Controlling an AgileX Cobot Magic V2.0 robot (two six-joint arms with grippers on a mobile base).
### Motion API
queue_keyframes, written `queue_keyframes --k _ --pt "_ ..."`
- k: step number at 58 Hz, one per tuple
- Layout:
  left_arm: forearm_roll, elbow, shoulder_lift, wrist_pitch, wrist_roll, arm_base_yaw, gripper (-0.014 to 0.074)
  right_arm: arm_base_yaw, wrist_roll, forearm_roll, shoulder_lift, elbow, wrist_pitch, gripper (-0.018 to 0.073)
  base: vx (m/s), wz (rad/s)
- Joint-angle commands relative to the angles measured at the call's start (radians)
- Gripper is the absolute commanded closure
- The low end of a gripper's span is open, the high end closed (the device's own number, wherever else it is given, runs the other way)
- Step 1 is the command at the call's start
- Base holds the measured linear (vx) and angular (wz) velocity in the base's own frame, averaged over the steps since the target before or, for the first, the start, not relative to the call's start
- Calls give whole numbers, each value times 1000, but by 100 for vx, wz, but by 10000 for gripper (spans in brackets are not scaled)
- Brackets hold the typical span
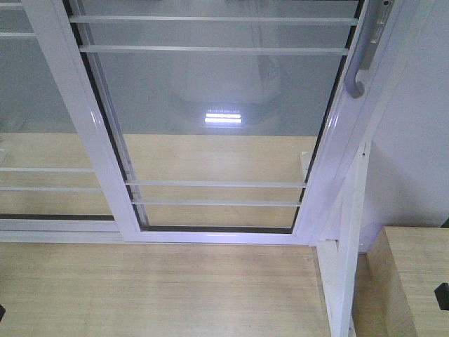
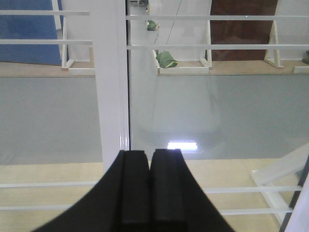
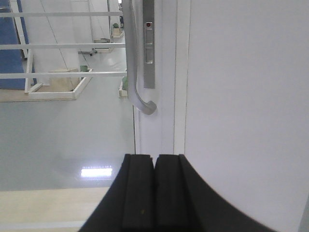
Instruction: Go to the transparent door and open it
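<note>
The transparent door (image 1: 217, 119) fills the front view: clear glass in a white frame with thin horizontal bars. Its curved grey pull handle (image 1: 366, 49) is on the right stile, at the top right. In the right wrist view the handle (image 3: 135, 72) hangs straight ahead and above my right gripper (image 3: 154, 157), which is shut and empty. My left gripper (image 2: 148, 152) is shut and empty, facing the door's left stile (image 2: 111, 82) and glass. Only the tips of both grippers show in the front view, at its lower left and right edges.
A neighbouring barred glass panel (image 1: 42, 140) without a handle stands to the left. A white wall (image 1: 414, 140) is on the right, with a white post (image 1: 347, 274) and a wooden box (image 1: 410, 281) below it. The floor (image 1: 161, 288) is light wood.
</note>
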Motion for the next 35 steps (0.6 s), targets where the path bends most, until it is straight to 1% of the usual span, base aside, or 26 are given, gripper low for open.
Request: queue_keyframes --k 1,35 --pt "-3 15 -15 -81 -8 1 599 -4 0 -3 -15 4 -85 568 19 -2" --pt "-3 15 -15 -79 -8 2 599 -2 0 -3 -15 4 -85 568 13 -2"
